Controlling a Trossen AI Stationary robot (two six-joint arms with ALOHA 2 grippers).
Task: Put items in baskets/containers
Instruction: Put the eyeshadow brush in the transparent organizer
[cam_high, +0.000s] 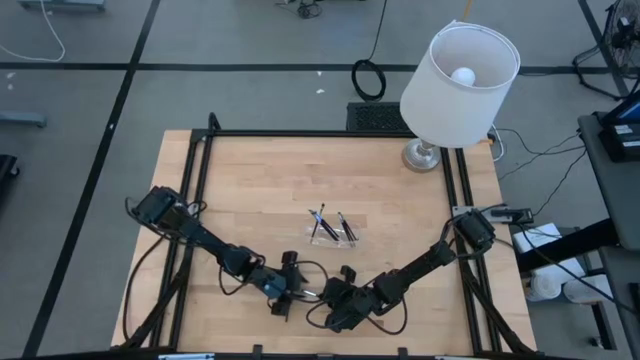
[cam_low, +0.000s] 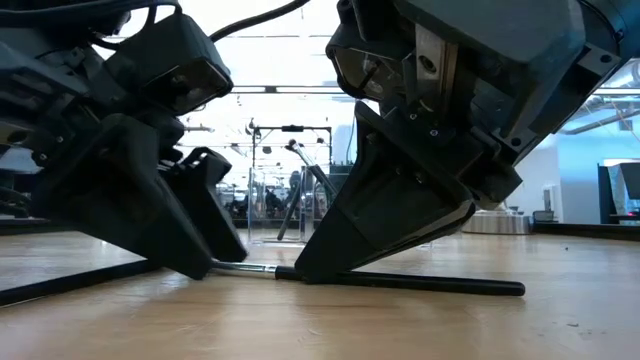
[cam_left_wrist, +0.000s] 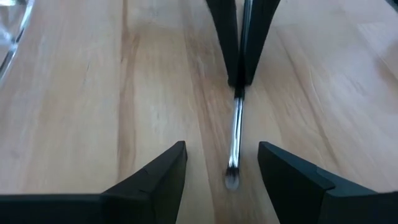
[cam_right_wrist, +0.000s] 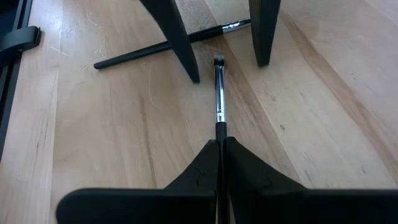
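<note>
A thin dark stick with a silvery end (cam_low: 420, 283) lies on the wooden table near its front edge. My right gripper (cam_right_wrist: 221, 144) is shut on it. My left gripper (cam_left_wrist: 222, 149) is open. Its two fingers stand on either side of the stick's silvery tip (cam_left_wrist: 232, 177) and do not touch it. Another stick (cam_right_wrist: 155, 48) lies flat on the table just beyond the left fingers. The clear tray (cam_high: 349, 241) sits at the table's middle, and several sticks (cam_high: 320, 222) lean in it. My right gripper pinches the stick between its two fingers where the silvery part meets the dark handle (cam_right_wrist: 219, 127). The fingers slant down from the table's right and lie along the stick. The stick rests on the table, its silvery end (cam_right_wrist: 218, 62) pointing at my left gripper.
A white lamp (cam_high: 460, 75) stands at the table's far right corner. Black frame rails (cam_high: 200, 170) run along the left, right and far edges. Bare wood lies between the grippers and the tray.
</note>
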